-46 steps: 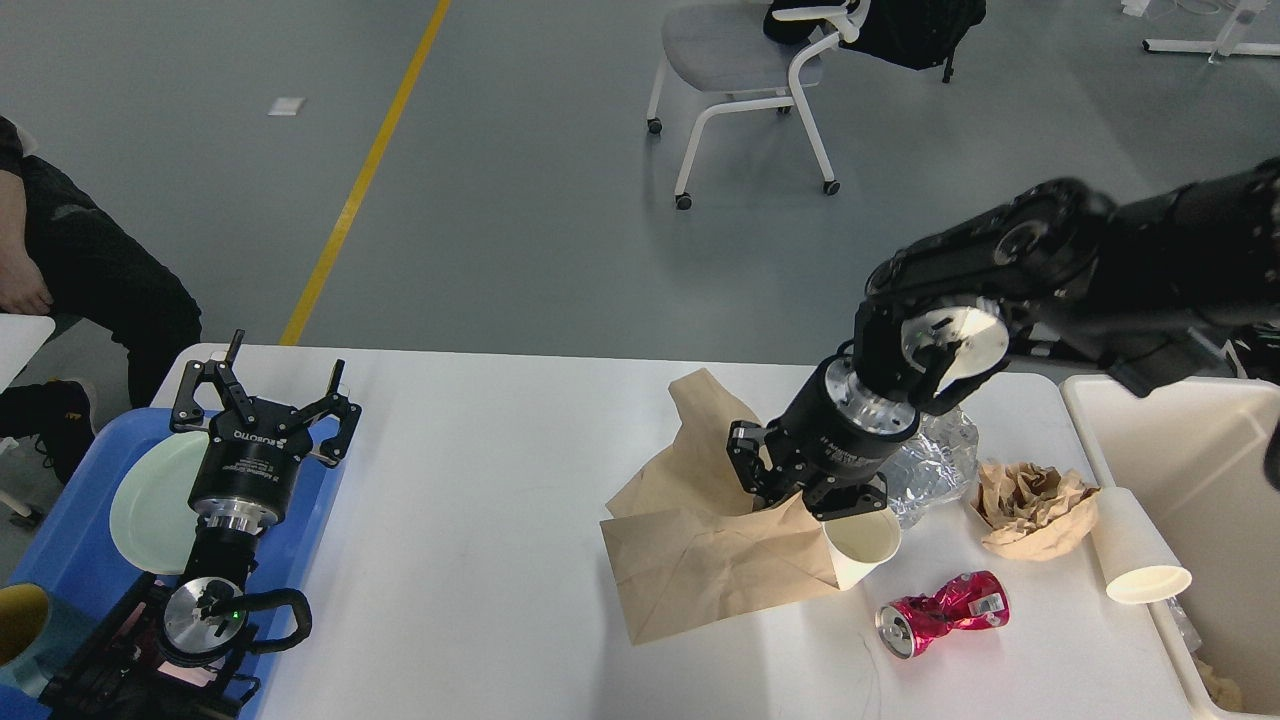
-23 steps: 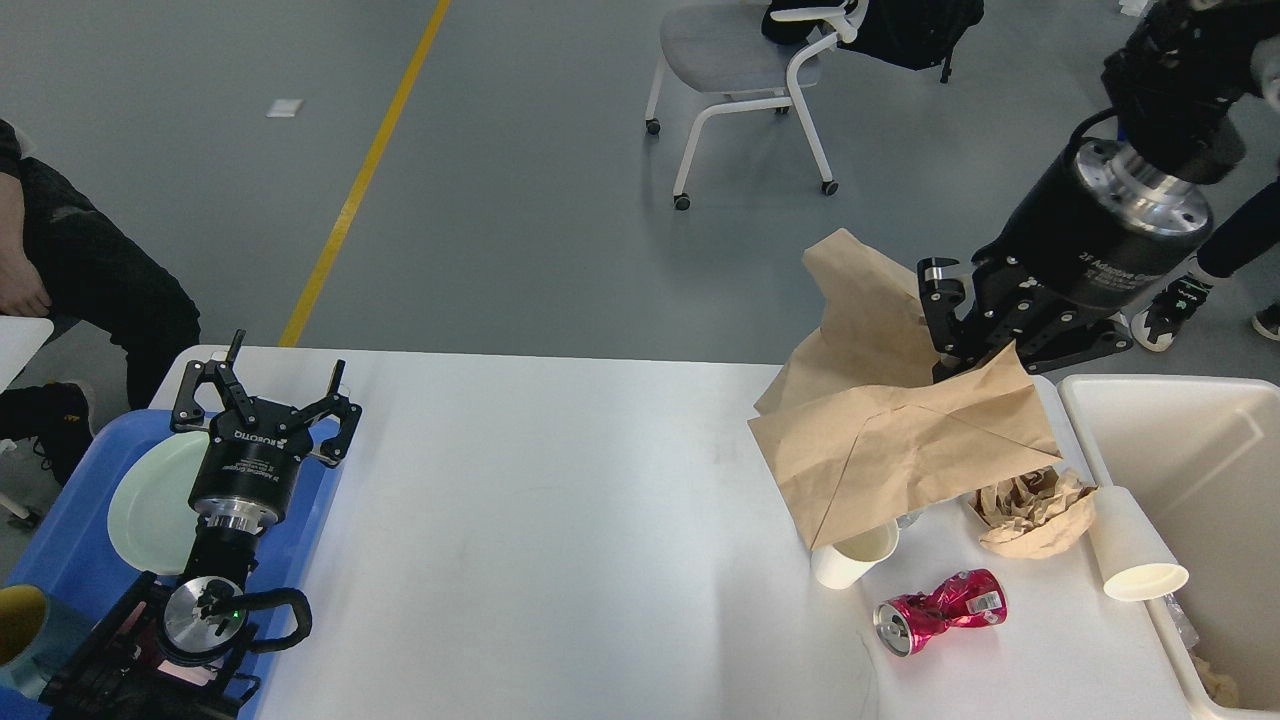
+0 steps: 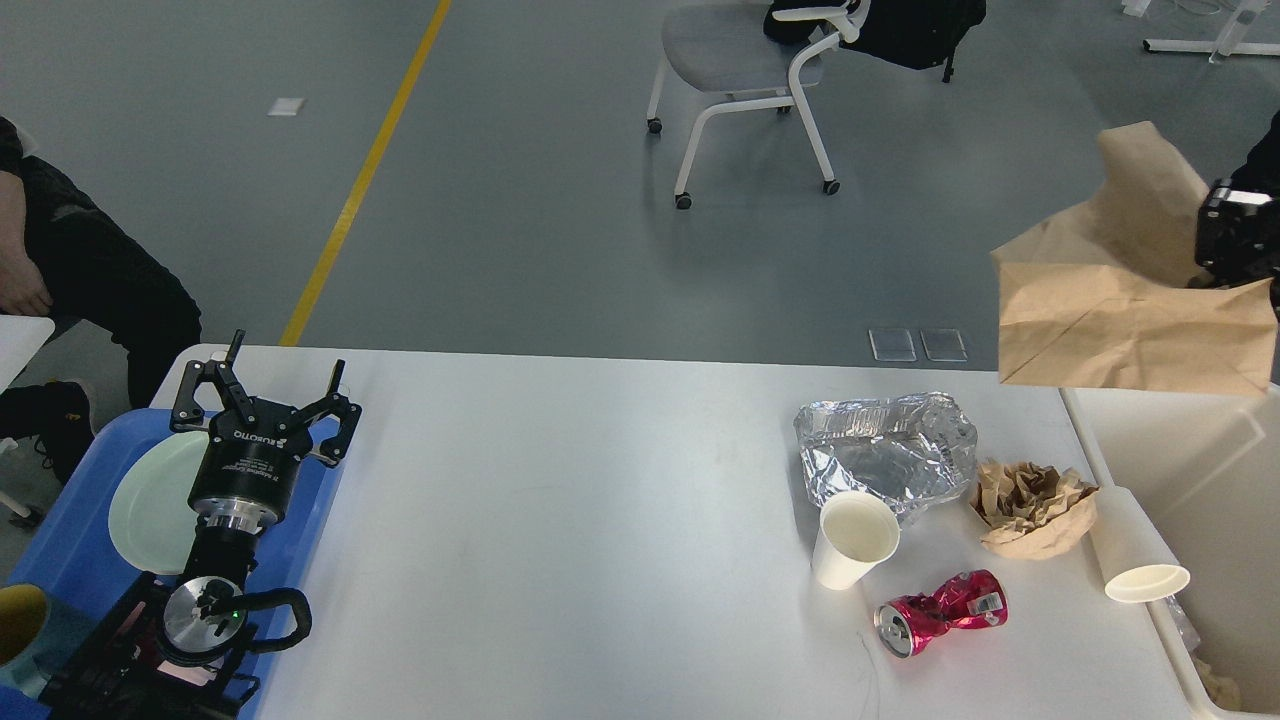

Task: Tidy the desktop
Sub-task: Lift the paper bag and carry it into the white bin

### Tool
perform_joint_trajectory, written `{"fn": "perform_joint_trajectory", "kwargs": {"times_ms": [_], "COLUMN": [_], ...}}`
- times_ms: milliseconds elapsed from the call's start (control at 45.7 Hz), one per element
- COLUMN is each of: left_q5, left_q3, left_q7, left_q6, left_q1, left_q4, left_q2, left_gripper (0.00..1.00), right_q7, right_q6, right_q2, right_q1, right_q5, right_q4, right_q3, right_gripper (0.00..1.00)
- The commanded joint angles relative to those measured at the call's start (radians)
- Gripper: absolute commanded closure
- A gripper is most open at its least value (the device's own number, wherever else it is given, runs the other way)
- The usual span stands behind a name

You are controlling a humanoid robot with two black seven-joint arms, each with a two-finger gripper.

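We hold the brown paper bag (image 3: pixel 1130 320) pinched in our right gripper (image 3: pixel 1232 250) above the bin (image 3: pixel 1180 440) off the desktop (image 3: pixel 560 520) right edge, left gripper (image 3: pixel 268 395) spread empty; its broad flap may snag the rim.

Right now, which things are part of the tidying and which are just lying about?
Job:
- paper bag, held by right gripper
- foil
- upright cup
- tipped cup
- crushed can
- crumpled paper
- bin

Lying about:
- chair
- floor tape
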Motion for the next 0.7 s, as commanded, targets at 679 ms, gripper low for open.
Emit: {"fn": "perform_joint_trajectory", "kwargs": {"times_ms": [679], "left_q5": [0.000], "left_q3": [0.000], "left_q7": [0.000], "left_q6": [0.000], "left_q1": [0.000], "left_q4": [0.000], "left_q2": [0.000], "left_gripper": [0.04], "right_q7": [-0.026], "right_q6": [-0.577], "right_q2": [-0.005], "right_q1": [-1.596], "right_q5": [0.062], "right_q4": [-1.089], "right_q3": [0.707], "right_gripper": [1.00]}}
